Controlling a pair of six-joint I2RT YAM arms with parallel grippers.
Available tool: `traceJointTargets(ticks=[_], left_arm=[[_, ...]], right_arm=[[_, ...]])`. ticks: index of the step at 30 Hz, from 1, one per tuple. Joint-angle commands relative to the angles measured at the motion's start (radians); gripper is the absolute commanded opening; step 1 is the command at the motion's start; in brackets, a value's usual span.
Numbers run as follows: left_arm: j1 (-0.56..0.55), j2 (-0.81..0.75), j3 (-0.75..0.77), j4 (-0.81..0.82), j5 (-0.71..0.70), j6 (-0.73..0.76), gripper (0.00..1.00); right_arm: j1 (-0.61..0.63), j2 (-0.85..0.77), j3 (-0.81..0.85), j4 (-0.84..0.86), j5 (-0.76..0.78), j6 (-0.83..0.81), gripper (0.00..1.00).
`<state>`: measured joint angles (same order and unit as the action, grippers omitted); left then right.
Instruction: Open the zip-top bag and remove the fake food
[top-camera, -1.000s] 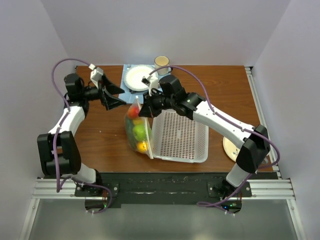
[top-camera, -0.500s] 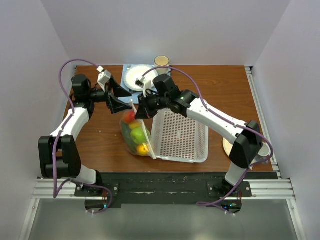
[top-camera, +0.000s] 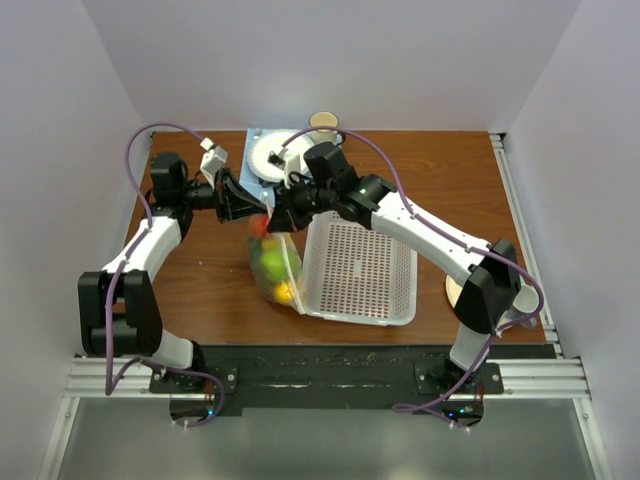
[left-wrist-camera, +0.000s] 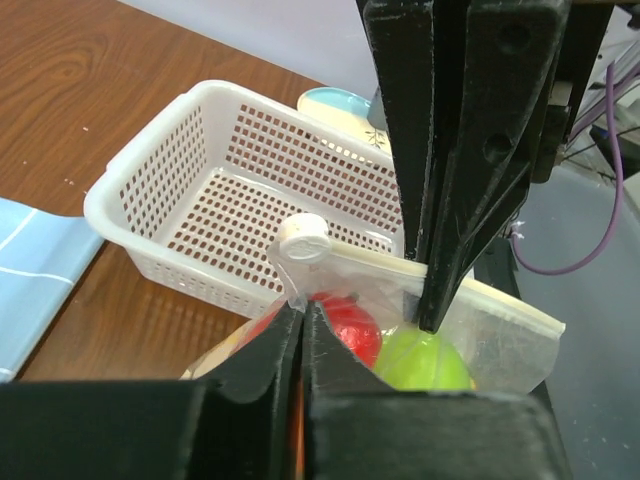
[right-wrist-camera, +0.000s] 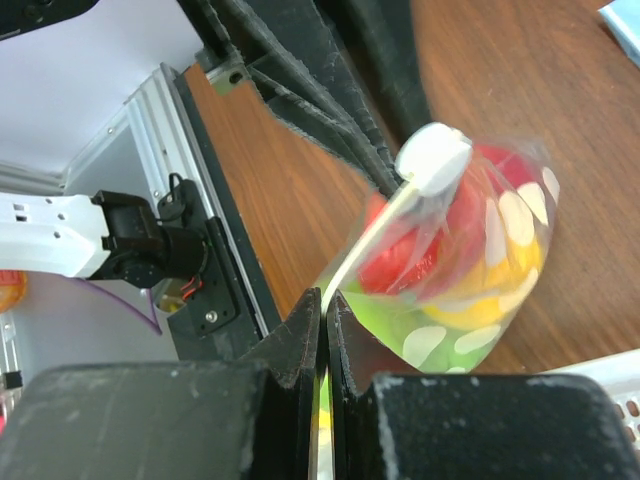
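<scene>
Pinching the zip-top bag below its white slider, the left gripper needed to pull steadily against the right gripper, likewise clamped on its strip.

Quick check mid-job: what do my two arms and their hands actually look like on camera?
The left arm and right arm have white links joined by chunky black joints, each trailed by a looping purple cable. The left hand and right hand are matte black with long, flat, tapering fingers. A small white block sits at the left wrist.
</scene>
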<state>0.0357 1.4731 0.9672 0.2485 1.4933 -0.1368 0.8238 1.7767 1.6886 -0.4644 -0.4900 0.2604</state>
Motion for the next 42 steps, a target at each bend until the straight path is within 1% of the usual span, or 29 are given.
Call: traceJointTargets(ticks=[1,7,9,12,13,15,16,17,18,19,20,22,25,27,28,30,31,32,33,34,35,36,42], left_arm=[[-0.007,0.006,0.022,-0.018,0.213,0.052,0.00],[0.006,0.007,0.030,-0.008,0.213,0.039,0.00],[0.026,-0.003,0.033,0.020,0.213,-0.004,0.00],[0.087,-0.020,0.028,0.099,0.213,-0.084,0.00],[0.120,-0.026,0.027,0.136,0.213,-0.104,0.00],[0.153,-0.045,0.008,0.190,0.213,-0.177,0.00],[0.176,-0.054,-0.005,0.300,0.213,-0.220,0.00],[0.185,-0.075,-0.040,0.366,0.213,-0.319,0.00],[0.188,-0.085,-0.062,0.433,0.213,-0.367,0.00],[0.191,-0.095,-0.083,0.581,0.213,-0.421,0.00],[0.188,-0.105,-0.122,0.639,0.213,-0.510,0.00],[0.176,-0.111,-0.139,0.685,0.213,-0.529,0.00],[0.153,-0.103,-0.151,0.711,0.213,-0.549,0.00],[0.132,-0.099,-0.159,0.768,0.213,-0.609,0.00],[0.125,-0.090,-0.165,0.854,0.213,-0.644,0.00],[0.107,-0.074,-0.174,0.967,0.211,-0.775,0.00],[0.101,-0.063,-0.180,1.121,0.211,-0.832,0.00],[0.098,-0.038,-0.191,1.222,0.211,-0.982,0.00],[0.092,-0.019,-0.194,1.338,0.211,-1.076,0.00],[0.087,0.004,-0.193,1.603,0.211,-1.183,0.00],[0.086,0.050,-0.176,1.635,0.211,-1.319,0.00],[0.082,0.067,-0.168,1.644,0.211,-1.345,0.00],[0.078,0.095,-0.159,1.644,0.209,-1.333,0.00]], right_arm=[[0.008,-0.020,0.033,0.038,-0.047,0.003,0.00],[0.008,-0.026,0.010,0.041,-0.036,0.002,0.00],[0.008,-0.031,0.010,0.015,-0.012,-0.029,0.00],[0.008,-0.030,0.017,-0.020,0.074,-0.084,0.00],[0.002,-0.017,0.026,-0.026,0.123,-0.089,0.07],[-0.003,-0.007,0.026,-0.023,0.160,-0.098,0.18],[-0.006,-0.007,0.013,-0.011,0.174,-0.098,0.47],[-0.006,-0.007,0.003,0.012,0.226,-0.095,0.59],[-0.006,-0.011,-0.007,0.030,0.240,-0.090,0.66],[-0.006,-0.017,-0.033,0.052,0.248,-0.089,0.74],[-0.006,-0.032,-0.046,0.106,0.254,-0.084,0.77],[-0.005,-0.043,-0.055,0.148,0.263,-0.085,0.83],[-0.006,-0.046,-0.038,0.210,0.274,-0.121,0.89],[-0.005,-0.049,-0.038,0.282,0.266,-0.150,0.90],[-0.006,-0.048,-0.037,0.303,0.254,-0.156,0.90],[-0.006,-0.039,-0.021,0.337,0.239,-0.167,0.89],[-0.005,-0.034,0.002,0.336,0.229,-0.165,0.87],[-0.005,-0.028,0.012,0.334,0.225,-0.164,0.86],[-0.006,-0.023,0.022,0.336,0.222,-0.164,0.84],[-0.006,-0.019,0.028,0.339,0.219,-0.162,0.81],[-0.005,-0.019,0.029,0.349,0.217,-0.156,0.80],[-0.005,-0.017,0.029,0.354,0.214,-0.153,0.79],[-0.005,-0.020,0.036,0.362,0.165,-0.121,0.69]])
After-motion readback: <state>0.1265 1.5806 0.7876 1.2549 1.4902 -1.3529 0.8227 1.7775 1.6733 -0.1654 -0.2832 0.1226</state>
